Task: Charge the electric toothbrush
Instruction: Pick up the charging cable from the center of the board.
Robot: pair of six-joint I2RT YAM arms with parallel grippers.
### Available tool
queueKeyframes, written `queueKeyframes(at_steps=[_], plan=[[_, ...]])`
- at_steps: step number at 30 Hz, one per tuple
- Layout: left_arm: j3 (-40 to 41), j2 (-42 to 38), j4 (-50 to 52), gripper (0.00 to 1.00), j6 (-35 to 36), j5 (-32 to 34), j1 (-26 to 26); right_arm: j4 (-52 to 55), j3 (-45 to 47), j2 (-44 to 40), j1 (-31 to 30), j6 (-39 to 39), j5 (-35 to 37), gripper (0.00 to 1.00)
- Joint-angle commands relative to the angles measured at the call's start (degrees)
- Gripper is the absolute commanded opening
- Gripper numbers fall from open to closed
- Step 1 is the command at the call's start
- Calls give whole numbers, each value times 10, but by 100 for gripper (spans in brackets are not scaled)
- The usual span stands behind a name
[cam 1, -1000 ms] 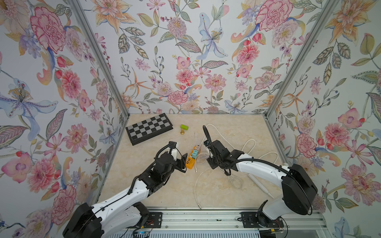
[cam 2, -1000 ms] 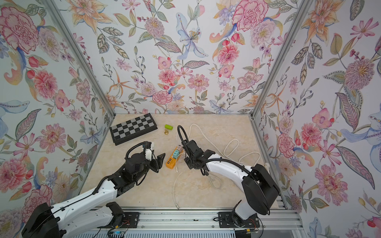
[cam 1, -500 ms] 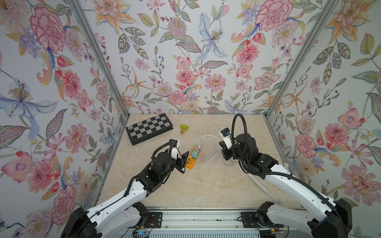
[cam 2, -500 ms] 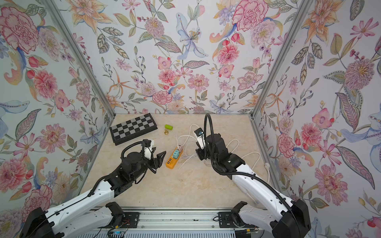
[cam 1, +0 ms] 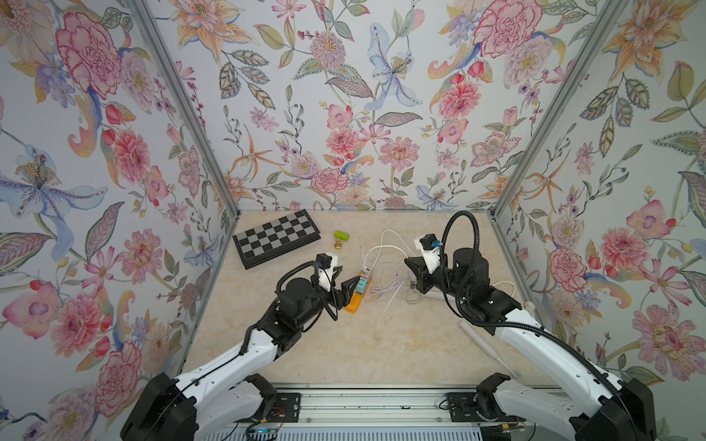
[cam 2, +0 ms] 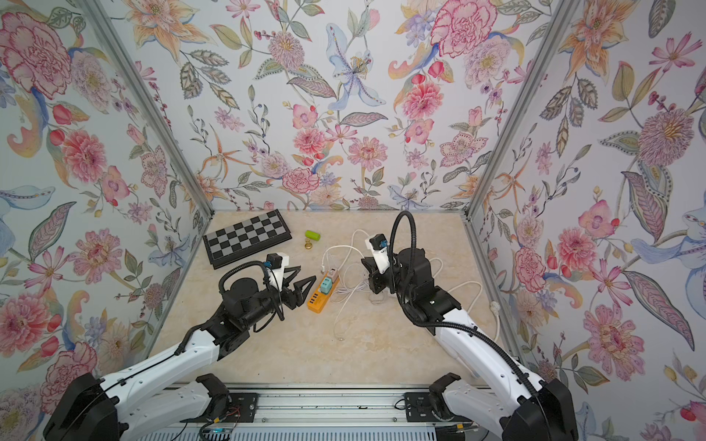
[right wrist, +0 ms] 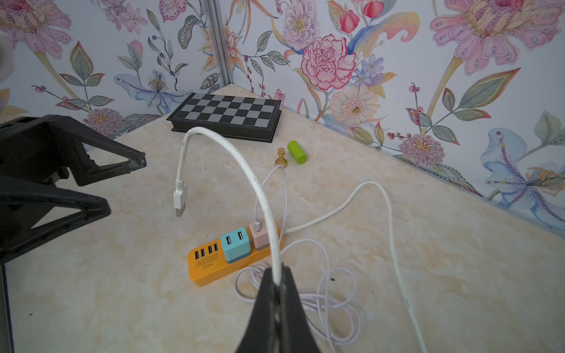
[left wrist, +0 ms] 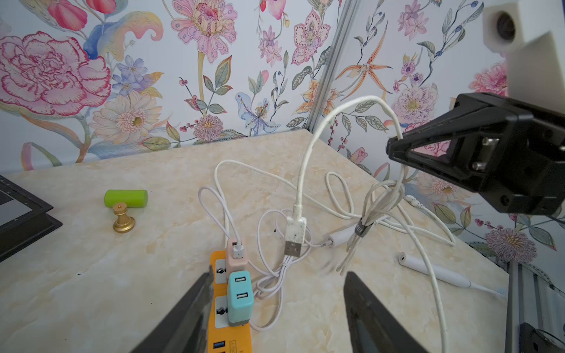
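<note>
The white electric toothbrush (cam 1: 485,343) lies flat on the table at the front right, also seen from the left wrist (left wrist: 434,270). My right gripper (cam 1: 407,261) (right wrist: 276,272) is raised and shut on a white charging cable (right wrist: 244,165). The cable arches up and its USB plug (right wrist: 179,201) (left wrist: 295,235) hangs free in the air. The plug hangs above and beside the orange power strip (cam 1: 355,299) (right wrist: 211,266), which carries a teal adapter (right wrist: 235,244) and a pink adapter (right wrist: 260,237). My left gripper (cam 1: 347,277) (left wrist: 278,275) stands open and empty over the strip's near end.
A folded chessboard (cam 1: 275,236) lies at the back left, with a green cylinder (cam 1: 341,235) and a gold pawn (cam 1: 338,244) next to it. Thin pale cable loops (right wrist: 321,293) spread on the table right of the strip. Floral walls close three sides.
My right gripper has lifted higher beside the strip, carrying the white cable up with it. The left gripper has risen a little.
</note>
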State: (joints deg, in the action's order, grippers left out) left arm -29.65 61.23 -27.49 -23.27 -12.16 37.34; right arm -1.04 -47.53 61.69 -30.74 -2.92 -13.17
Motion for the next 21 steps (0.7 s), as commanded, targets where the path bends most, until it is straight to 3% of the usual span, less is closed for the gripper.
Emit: queueKeyframes(at_steps=[1,4,10,16,21], plan=[[-10,30,-45,67,46,-13,-3,-39,3,-12,5,14,-32,0],[-8,53,-79,66,71,-5,-3,-43,5,-14,5,16,-41,0],[-9,79,-146,55,93,-53,-3,-43,6,-17,8,19,-43,0],[-20,92,-151,45,103,-33,-3,-42,7,-17,10,19,-45,0],[-29,105,-156,45,100,-46,-3,-44,8,-19,12,23,-47,0]])
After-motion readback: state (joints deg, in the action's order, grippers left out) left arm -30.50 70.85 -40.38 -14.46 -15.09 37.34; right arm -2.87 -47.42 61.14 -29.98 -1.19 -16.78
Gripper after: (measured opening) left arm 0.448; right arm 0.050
